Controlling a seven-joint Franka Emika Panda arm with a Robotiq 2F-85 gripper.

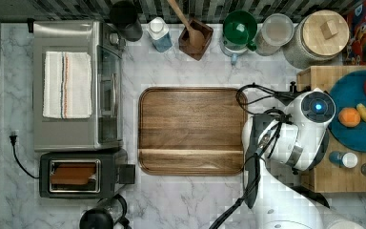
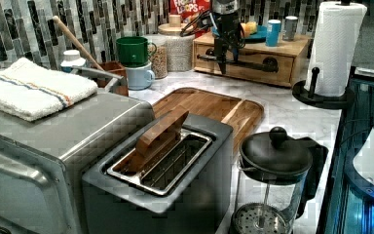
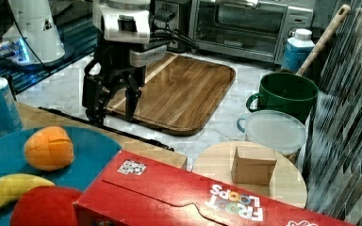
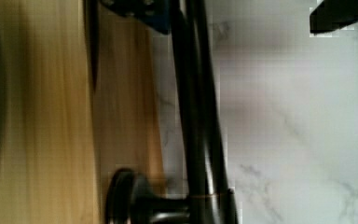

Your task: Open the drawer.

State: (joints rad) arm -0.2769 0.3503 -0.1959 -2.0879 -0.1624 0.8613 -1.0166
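Hand: fingers spread, straddling bar handle | drawer: directly behind hand, front flush with cabinet

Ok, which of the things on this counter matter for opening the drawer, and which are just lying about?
For the job:
drawer
black bar handle
end effector, open, astride the handle

Lying about:
wooden tray
toaster
toaster oven
French press
paper towel roll
green mug
cereal box
fruit plate
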